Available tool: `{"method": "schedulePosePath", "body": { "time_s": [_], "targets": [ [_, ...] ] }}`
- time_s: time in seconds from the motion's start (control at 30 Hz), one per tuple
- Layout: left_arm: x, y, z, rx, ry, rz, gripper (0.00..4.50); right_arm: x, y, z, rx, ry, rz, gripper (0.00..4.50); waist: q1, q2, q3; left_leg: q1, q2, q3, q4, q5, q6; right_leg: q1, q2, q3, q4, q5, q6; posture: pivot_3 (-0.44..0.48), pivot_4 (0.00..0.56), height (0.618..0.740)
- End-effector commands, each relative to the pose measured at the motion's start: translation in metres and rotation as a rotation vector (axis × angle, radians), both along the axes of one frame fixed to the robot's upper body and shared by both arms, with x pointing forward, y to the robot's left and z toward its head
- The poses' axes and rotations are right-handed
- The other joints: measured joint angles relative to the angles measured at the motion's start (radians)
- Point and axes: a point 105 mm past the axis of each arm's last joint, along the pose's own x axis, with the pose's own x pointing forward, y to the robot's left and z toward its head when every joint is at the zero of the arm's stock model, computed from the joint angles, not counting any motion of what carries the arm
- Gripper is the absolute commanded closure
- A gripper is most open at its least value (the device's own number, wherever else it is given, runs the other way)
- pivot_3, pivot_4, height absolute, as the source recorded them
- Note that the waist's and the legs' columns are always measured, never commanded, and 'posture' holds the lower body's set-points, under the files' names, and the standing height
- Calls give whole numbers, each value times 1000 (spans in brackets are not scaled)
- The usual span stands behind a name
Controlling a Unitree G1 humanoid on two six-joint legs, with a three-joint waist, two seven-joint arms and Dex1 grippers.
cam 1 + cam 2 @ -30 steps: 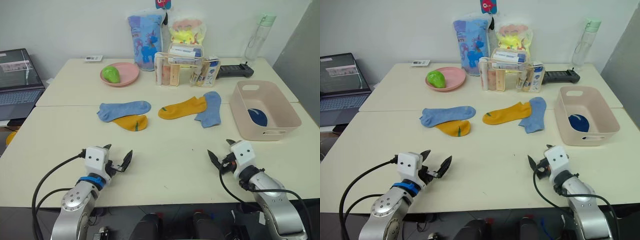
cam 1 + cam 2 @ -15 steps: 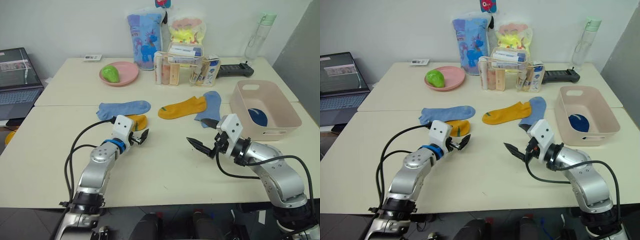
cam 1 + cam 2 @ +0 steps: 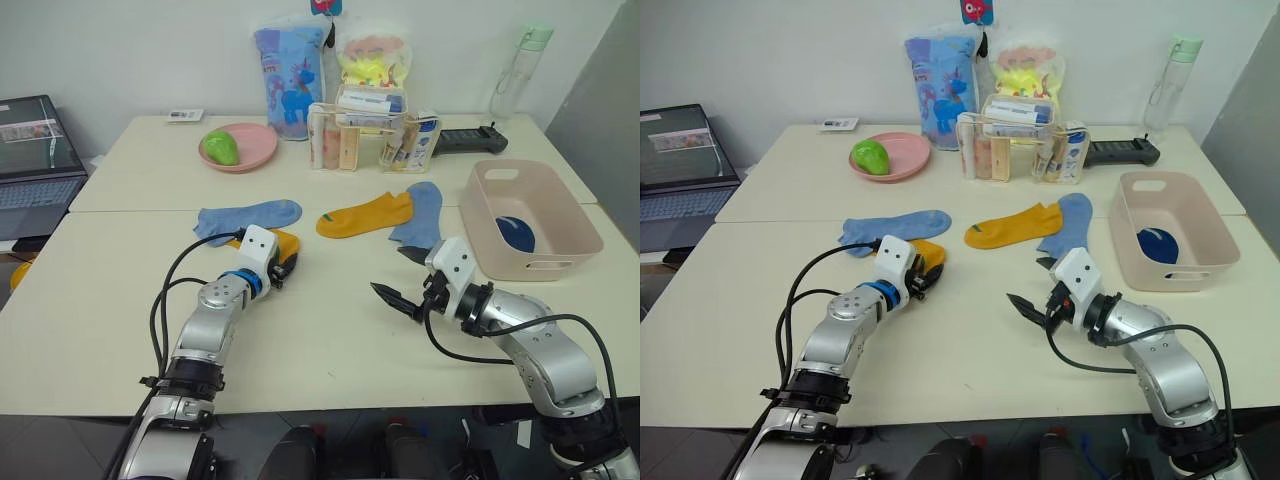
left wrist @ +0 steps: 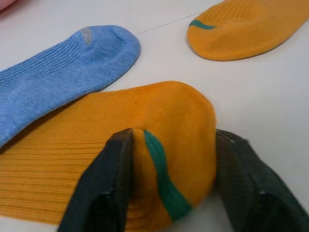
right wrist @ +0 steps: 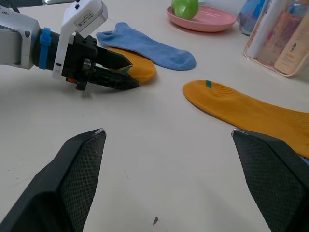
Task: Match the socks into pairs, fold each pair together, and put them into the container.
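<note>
- The mustard sock lies on the counter, partly under a light blue sock.
- My left claw straddles its toe, part-closed; a shallow pinch may slip.
- Lifting may drag the blue sock.
- My right claw hangs wide, empty.

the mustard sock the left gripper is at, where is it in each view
Left eye view: mustard sock, left of centre, under the light blue sock.
Right eye view, same spot.
Left wrist view, its toe between the left gripper fingers.
Right wrist view, beside that gripper.
Shared landmark: the light blue sock.
</note>
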Motion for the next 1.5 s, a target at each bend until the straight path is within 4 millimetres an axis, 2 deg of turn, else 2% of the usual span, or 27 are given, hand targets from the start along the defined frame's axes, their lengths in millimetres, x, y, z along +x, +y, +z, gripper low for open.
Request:
{"method": "schedulePosePath", "body": {
  "time_s": [0.03, 0.17, 0.33, 0.47, 0.53, 0.73, 0.8, 0.93, 1.03, 1.1, 1.3, 1.33, 1.4, 1.47, 1.5],
  "targets": [
    [2, 1, 15, -10, -58, -1, 3157, -1, 1, 13, 14, -56, 8, 0, 0, 0, 0, 0, 0, 0, 0, 0, 0, 0, 0, 0, 0, 0, 0, 0, 150, 740],
    [-1, 0, 21, -23, -71, -21, 4447, -1, 1, 12, 13, -48, 11, 0, 0, 0, 0, 0, 0, 0, 0, 0, 0, 0, 0, 0, 0, 0, 0, 0, 150, 740],
    [2, -1, 32, -44, -96, -23, 4481, 2, 3, 12, 13, -50, 14, 0, 0, 0, 0, 0, 0, 0, 0, 0, 0, 0, 0, 0, 0, 0, 0, 0, 150, 740],
    [-5, -12, 36, -66, -84, -86, 4481, 5, 4, 14, 14, -58, 10, 0, -1, 0, 0, 0, 0, 0, 0, 0, 0, 0, 0, 0, 0, 0, 0, 0, 150, 740],
    [-20, -27, 38, -81, -52, -200, 4481, 6, 3, 15, 20, -61, 0, 0, -1, 0, 0, 0, 0, 0, 0, 0, 0, 0, 0, 0, 0, 0, 0, 0, 150, 740],
    [-84, -69, 31, -89, 134, -561, 4481, -1, 3, 7, 21, -18, 9, 0, -1, 0, 0, 0, 0, 0, -1, 0, 0, 0, 0, 0, -1, 0, 0, 0, 150, 740],
    [-92, -74, 31, -93, 158, -592, 4481, -2, 4, 3, 11, -1, 23, 0, -1, 1, 0, 0, 0, 0, 0, 0, 0, 0, 0, 0, -1, 0, 0, 0, 150, 740],
    [-89, -79, 30, -101, 153, -568, 4481, -4, 7, -3, -8, 34, 55, 0, -1, 1, 0, 0, 0, 0, 0, 0, 0, 0, 0, 0, 0, 0, 0, 0, 150, 740],
    [-98, -87, 31, -144, 168, -603, 3753, -3, 11, -10, -27, 54, 83, 0, -1, 1, 0, 0, 0, 0, 0, 0, 0, 0, 0, 0, 0, 0, 0, 0, 150, 740],
    [-101, -89, 32, -153, 176, -615, 3117, -1, 11, -13, -35, 59, 88, 0, -2, 1, 0, 0, 0, 0, 0, 0, 0, 0, 0, 0, 0, 0, 0, 0, 150, 740],
    [-104, -73, 45, -151, 144, -622, 1084, 3, 14, -21, -70, 62, 120, 0, -2, 1, 0, 0, 0, 0, -1, 0, 0, 0, 0, 0, 0, 0, 0, 0, 150, 740],
    [-100, -67, 49, -158, 122, -590, 761, 3, 15, -22, -68, 66, 124, 0, -2, 1, 0, 0, 0, 0, -1, 0, 0, 0, 0, 0, 0, 0, 0, 0, 150, 740],
    [-74, -36, 60, -145, 37, -404, 97, 3, 19, -30, -91, 95, 146, 0, -1, 1, 0, 0, 0, 0, -1, 0, 0, 0, 0, 0, 0, 0, 0, 0, 150, 740],
    [-57, -5, 60, -116, -4, -245, 42, 6, 21, -37, -109, 113, 145, 0, -1, 1, 0, 0, 0, 0, 0, 0, 0, 0, 0, 0, 0, 0, 0, 0, 150, 740],
    [-54, 2, 57, -108, -10, -212, 42, 7, 21, -39, -111, 115, 140, 0, -1, 1, 0, 0, 0, 0, 0, 0, 0, 0, 0, 0, 0, 0, 0, 0, 150, 740]
  ]
}}
